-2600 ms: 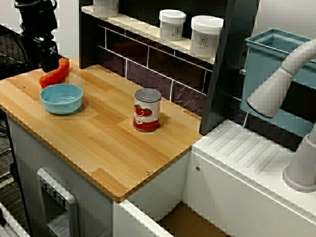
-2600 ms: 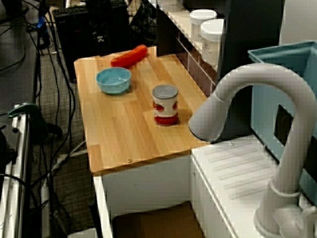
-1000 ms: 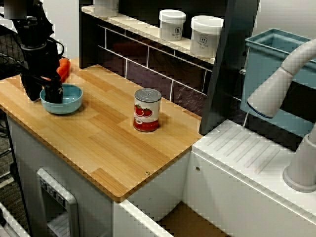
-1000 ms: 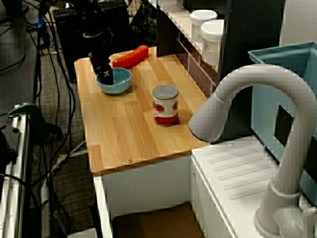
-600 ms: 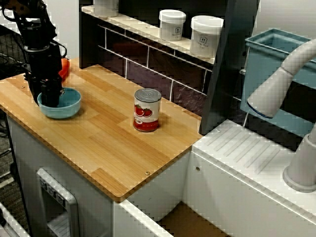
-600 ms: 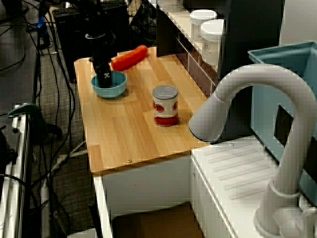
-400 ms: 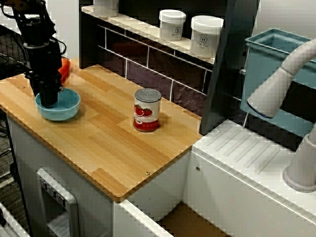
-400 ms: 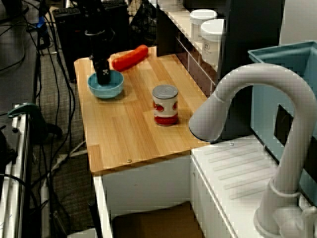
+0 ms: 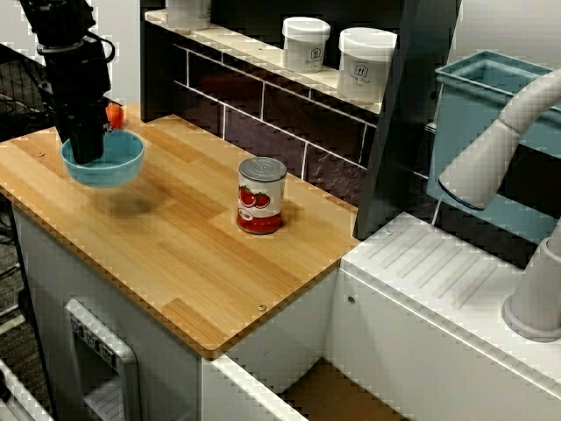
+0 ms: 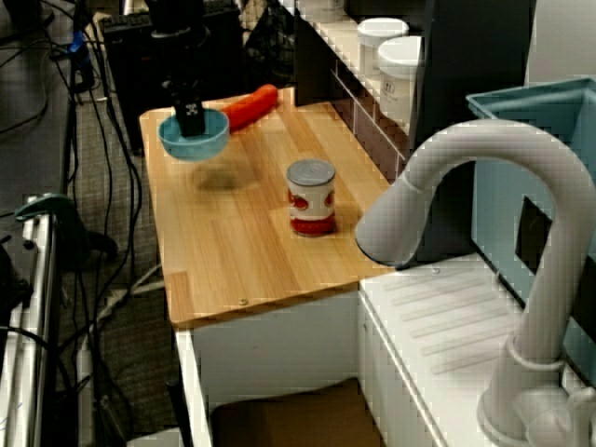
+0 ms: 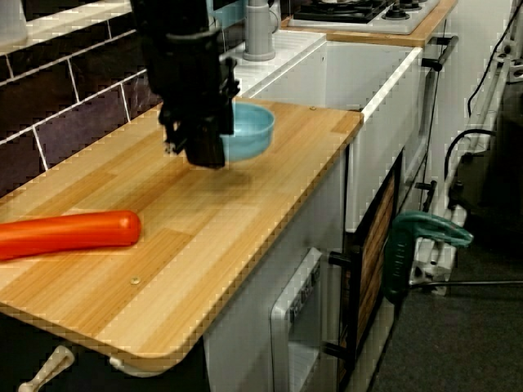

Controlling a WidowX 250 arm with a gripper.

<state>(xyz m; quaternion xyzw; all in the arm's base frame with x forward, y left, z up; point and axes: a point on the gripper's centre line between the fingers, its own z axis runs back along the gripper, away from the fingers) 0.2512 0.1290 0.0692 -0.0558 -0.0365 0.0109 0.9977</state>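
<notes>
From the front of the counter (image 9: 184, 263): bowl (image 9: 112, 165) hangs in the jaws of the gripper (image 9: 86, 156), clear of the counter, over its left end. Carrot (image 10: 244, 105) lies on the counter just behind the bowl, at the back left corner. Can (image 9: 261, 195) stands mid-counter, well right of bowl. Jars (image 9: 306, 44) on shelf (image 9: 254, 53) behind can. Sink (image 9: 438, 272) abuts counter's right end; faucet (image 9: 491, 158) over it.

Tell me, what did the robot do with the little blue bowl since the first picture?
The black gripper came down from over the long orange-red toy vegetable to the round light-blue bowl, closed on its rim and lifted it off the wooden countertop; its shadow now lies below it. The red tomato can, the vegetable and the white jars on the shelf stayed put.
</notes>
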